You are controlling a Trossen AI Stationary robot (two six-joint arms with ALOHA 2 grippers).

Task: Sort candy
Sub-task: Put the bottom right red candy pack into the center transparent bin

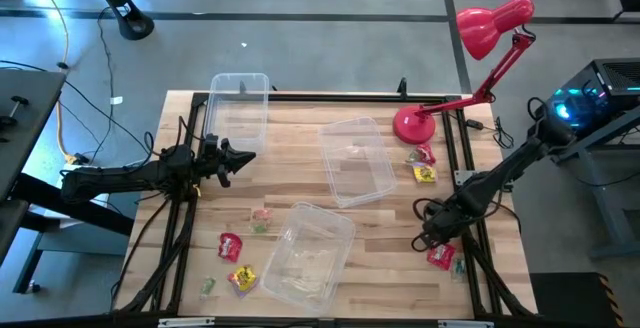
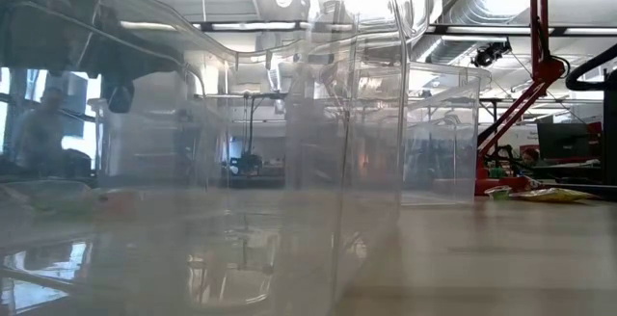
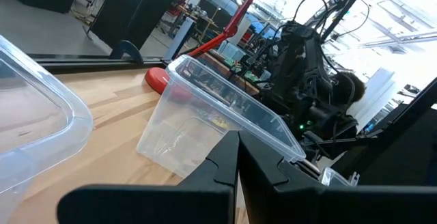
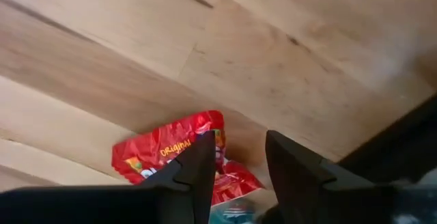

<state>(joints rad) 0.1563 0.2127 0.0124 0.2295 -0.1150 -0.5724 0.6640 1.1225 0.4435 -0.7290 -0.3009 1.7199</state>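
The candy lies scattered in small wrapped pieces on a pale butcher-block wooden table (image 1: 390, 230). At the right edge a crinkled red packet with yellow lettering (image 4: 171, 152) rests flat on the boards, and the right gripper (image 4: 239, 157) hangs directly over it with its two dark fingers spread apart, holding nothing — the packet shows between and just past the fingertips. Farther along that right side, close to the lamp, sit another red packet (image 1: 425, 154) and a yellow packet (image 1: 425, 174), touching or nearly so. On the near left part of the table lie a third red packet (image 1: 230, 246), a yellow-and-red packet (image 1: 242, 279), a tiny green piece (image 1: 208, 287) and a pale green-pink piece (image 1: 262, 218).

Three clear rectangular plastic bins stand among them: one at the far left corner (image 1: 238, 110), one in the middle (image 1: 357, 160), one near the front (image 1: 308, 253).

The left gripper (image 3: 237, 157) is held at the table's left side beside the far-left bin, fingers closed together on nothing.

A red desk lamp (image 1: 470, 58) stands at the far right corner. Beyond the table is grey floor with cables — a workshop with ceiling ducts in the low view.
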